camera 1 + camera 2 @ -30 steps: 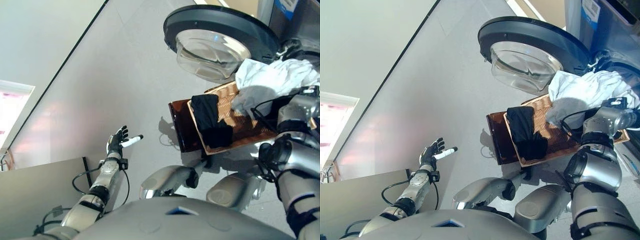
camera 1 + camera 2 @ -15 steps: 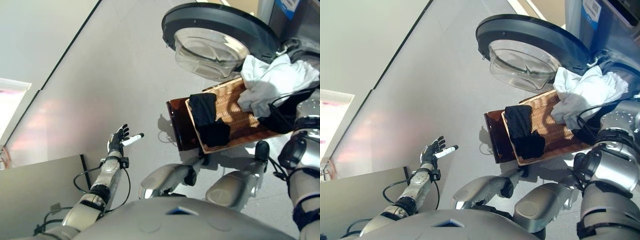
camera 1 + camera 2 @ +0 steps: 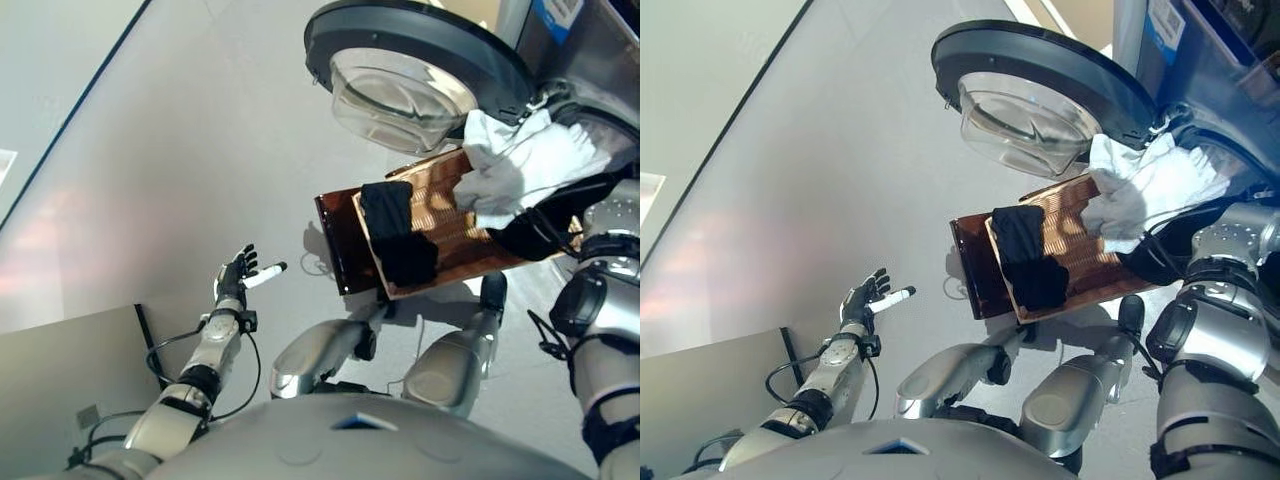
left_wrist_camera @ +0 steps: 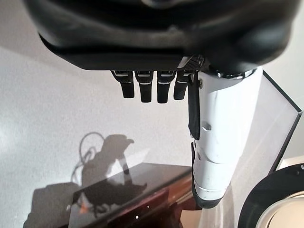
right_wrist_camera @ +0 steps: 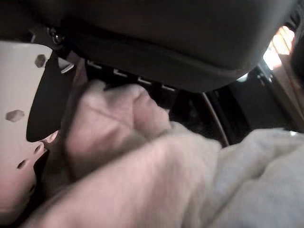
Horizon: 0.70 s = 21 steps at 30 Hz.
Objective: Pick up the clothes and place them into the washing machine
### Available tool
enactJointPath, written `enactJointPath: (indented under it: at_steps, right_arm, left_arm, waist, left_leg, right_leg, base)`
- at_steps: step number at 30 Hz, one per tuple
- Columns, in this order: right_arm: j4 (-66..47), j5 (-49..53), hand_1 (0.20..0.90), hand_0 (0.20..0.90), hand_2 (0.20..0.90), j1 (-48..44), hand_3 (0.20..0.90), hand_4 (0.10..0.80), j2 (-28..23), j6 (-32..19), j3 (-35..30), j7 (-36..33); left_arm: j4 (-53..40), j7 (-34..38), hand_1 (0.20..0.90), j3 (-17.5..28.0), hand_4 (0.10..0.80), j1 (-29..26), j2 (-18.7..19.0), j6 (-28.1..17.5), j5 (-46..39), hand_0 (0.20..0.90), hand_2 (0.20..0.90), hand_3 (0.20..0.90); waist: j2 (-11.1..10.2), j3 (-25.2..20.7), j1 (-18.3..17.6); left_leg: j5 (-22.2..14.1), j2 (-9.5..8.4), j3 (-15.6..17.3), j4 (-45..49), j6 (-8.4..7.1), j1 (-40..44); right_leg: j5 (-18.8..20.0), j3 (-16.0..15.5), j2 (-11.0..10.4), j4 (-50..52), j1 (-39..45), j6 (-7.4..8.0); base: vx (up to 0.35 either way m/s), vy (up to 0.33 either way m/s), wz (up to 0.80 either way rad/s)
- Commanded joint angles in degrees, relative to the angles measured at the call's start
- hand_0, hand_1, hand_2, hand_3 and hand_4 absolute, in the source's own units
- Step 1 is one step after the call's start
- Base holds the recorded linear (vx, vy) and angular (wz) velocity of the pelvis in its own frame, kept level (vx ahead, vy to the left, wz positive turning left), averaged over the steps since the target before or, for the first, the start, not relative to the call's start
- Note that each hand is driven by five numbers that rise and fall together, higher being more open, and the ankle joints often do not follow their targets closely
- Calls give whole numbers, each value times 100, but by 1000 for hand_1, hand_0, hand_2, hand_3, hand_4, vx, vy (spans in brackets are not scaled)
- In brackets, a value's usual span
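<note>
1. We let go of the white cloth (image 3: 520, 165) bunched in our right hand (image 5: 95, 118), fingers spreading, right at the washing machine (image 3: 1200, 80) opening.
2. The door (image 3: 415, 60) swings wide, leaving room to push in.
3. A black garment (image 3: 395, 240) waits in the basket (image 3: 450, 245).
4. Our left hand (image 3: 235, 280) hangs spread and empty over the floor (image 3: 180, 150), well apart.

Looks like a laundry corner in a home or a mock-up test room: a front-loading washing machine (image 3: 1200, 70) with its round glass door (image 3: 1035, 85) swung open, a woven basket (image 3: 1080, 255) of clothes parked right in front, plain grey floor (image 3: 830, 190), bare pale wall (image 3: 700, 70).
</note>
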Motion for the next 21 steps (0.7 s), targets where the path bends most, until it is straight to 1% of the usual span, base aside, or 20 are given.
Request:
enactJointPath:
  at_steps: [1, 2, 3, 4, 5, 6, 8, 9, 10, 11, 12, 13, 14, 15, 16, 17, 19, 20, 21]
  right_arm:
    - [-178, -102, 900, 900, 900, -235, 900, 800, -465, -386, 533, 618]
    - [1, -36, 900, 900, 900, -192, 900, 800, -148, -205, 671, 784]
    - [4, -22, 900, 900, 900, -187, 900, 800, -135, -202, 671, 804]
    - [134, 60, 900, 900, 900, -97, 900, 800, 218, -111, 748, 913]
    - [132, 71, 900, 900, 900, -90, 900, 800, 238, -113, 748, 926]
    - [194, 196, 900, 900, 900, 18, 900, 800, 619, -98, 742, 1012]
    - [213, 275, 900, 900, 900, 113, 900, 800, 1025, -49, 808, 1109]
    - [214, 288, 900, 900, 900, 148, 900, 800, 1189, -62, 831, 1111]
    - [204, 287, 900, 900, 900, 155, 900, 800, 1207, -68, 830, 1108]
    - [199, 359, 900, 900, 900, 238, 900, 800, 1525, -45, 888, 1178]
    - [177, 359, 900, 900, 900, 257, 900, 800, 1552, -54, 888, 1174]
    - [168, 353, 900, 900, 900, 321, 900, 800, 1844, -2, 1019, 1247]
    - [121, 337, 900, 900, 900, 406, 900, 800, 2019, -12, 1080, 1263]
    - [97, 330, 900, 900, 900, 426, 900, 800, 2045, -18, 1082, 1252]
    - [129, 328, 900, 900, 900, 523, 900, 800, 2290, 47, 1241, 1349]
    - [112, 327, 900, 900, 900, 539, 900, 800, 2311, 42, 1247, 1345]
    - [47, 347, 900, 900, 900, 785, 900, 800, 2681, 61, 1384, 1419]
    - [37, 348, 900, 900, 900, 797, 900, 800, 2697, 57, 1389, 1419]
    - [57, 357, 900, 900, 900, 952, 900, 800, 2882, 109, 1467, 1457]
  left_arm:
    - [637, 117, 900, 320, 800, -19, 359, -144, -49, 900, 900, 900]
    - [703, 122, 900, 325, 800, -55, 356, -105, -2, 900, 900, 900]
    - [712, 122, 900, 336, 800, -55, 364, -107, 3, 900, 900, 900]
    - [795, 92, 900, 358, 800, -92, 345, -73, 13, 900, 900, 900]
    - [801, 88, 900, 370, 800, -90, 358, -74, 12, 900, 900, 900]
    - [816, 67, 900, 357, 800, -72, 337, -69, 14, 900, 900, 900]
    - [899, 61, 900, 365, 800, -76, 331, -47, 58, 900, 900, 900]
    - [931, 63, 900, 370, 800, -84, 332, -31, 75, 900, 900, 900]
    - [935, 63, 900, 377, 800, -83, 341, -31, 77, 900, 900, 900]
    - [1013, 94, 900, 399, 800, -91, 336, -23, 110, 900, 900, 900]
    - [1017, 95, 900, 404, 800, -85, 348, -26, 111, 900, 900, 900]
    - [1040, 105, 900, 424, 800, -116, 356, 3, 151, 900, 900, 900]
    - [1060, 128, 900, 433, 800, -106, 367, 9, 186, 900, 900, 900]
    - [1061, 130, 900, 439, 800, -95, 376, 9, 190, 900, 900, 900]
    - [1145, 147, 900, 477, 800, -115, 391, 42, 265, 900, 900, 900]
    - [1149, 147, 900, 485, 800, -108, 398, 41, 267, 900, 900, 900]
    - [1276, 167, 900, 536, 800, -115, 422, 88, 354, 900, 900, 900]
    - [1279, 167, 900, 543, 800, -109, 431, 88, 357, 900, 900, 900]
    - [1303, 171, 900, 568, 800, -117, 435, 100, 399, 900, 900, 900]
  waist:
    - [-304, -884, -58]
    - [-373, -871, -41]
    - [-383, -867, -48]
    - [-446, -838, -33]
    - [-458, -834, -41]
    - [-509, -821, -8]
    - [-581, -803, 26]
    - [-625, -798, 33]
    - [-634, -794, 24]
    - [-693, -779, 58]
    - [-705, -778, 49]
    - [-794, -783, 91]
    - [-845, -778, 102]
    - [-856, -779, 92]
    - [-979, -803, 136]
    - [-988, -801, 125]
    - [-1175, -819, 150]
    - [-1183, -818, 141]
    - [-1297, -850, 167]
  left_leg:
    - [-221, 645, 66, -47, -875, 126]
    - [-224, 672, 79, -47, -869, 142]
    - [-225, 674, 83, -47, -870, 147]
    - [-223, 695, 89, -47, -874, 171]
    - [-224, 697, 93, -47, -875, 176]
    - [-221, 710, 82, -47, -878, 195]
    - [-212, 728, 64, -47, -884, 222]
    - [-214, 734, 48, -47, -887, 236]
    - [-214, 734, 46, -47, -888, 241]
    - [-211, 744, 28, -47, -885, 276]
    - [-212, 745, 26, -47, -886, 284]
    - [-210, 755, 6, -47, -882, 317]
    - [-212, 763, -5, -47, -880, 340]
    - [-213, 762, -6, -47, -881, 347]
    - [-221, 781, -33, -47, -879, 403]
    - [-222, 781, -33, -47, -880, 412]
    - [-241, 803, -68, -47, -875, 509]
    - [-242, 802, -70, -47, -875, 516]
    - [-264, 817, -96, -47, -874, 566]
  right_leg:
    - [-433, 109, 413, 330, -70, -471]
    - [-414, 118, 433, 327, -58, -480]
    - [-413, 123, 435, 325, -54, -481]
    - [-400, 118, 460, 327, -40, -495]
    - [-399, 121, 462, 325, -36, -496]
    - [-399, 108, 476, 314, -4, -509]
    - [-390, 63, 493, 311, 33, -522]
    - [-386, 42, 500, 309, 59, -529]
    - [-386, 40, 500, 306, 66, -530]
    - [-380, 14, 513, 298, 118, -535]
    - [-379, 12, 514, 294, 128, -536]
    - [-371, -31, 529, 288, 183, -541]
    - [-367, -47, 536, 283, 213, -544]
    - [-367, -48, 536, 279, 223, -544]
    - [-359, -85, 555, 264, 301, -547]
    - [-358, -86, 554, 258, 312, -547]
    - [-354, -139, 594, 236, 432, -554]
    - [-355, -141, 593, 233, 442, -554]
    - [-353, -177, 599, 218, 517, -549]
  base:
    - [-30, -48, -7]
    - [-22, -36, -7]
    - [-19, -39, -12]
    - [-12, -16, -12]
    - [-23, -23, -14]
    - [-18, -14, -6]
    - [-11, -9, -2]
    - [-5, -12, -4]
    - [0, 0, 0]
    - [0, 0, 0]
    - [0, 0, 0]
    - [0, 0, 0]
    - [0, 0, 0]
    - [0, 0, 0]
    - [0, 0, 0]
    - [45, -21, 4]
    - [51, -27, 6]
    - [64, -26, 3]
    - [36, -6, 4]
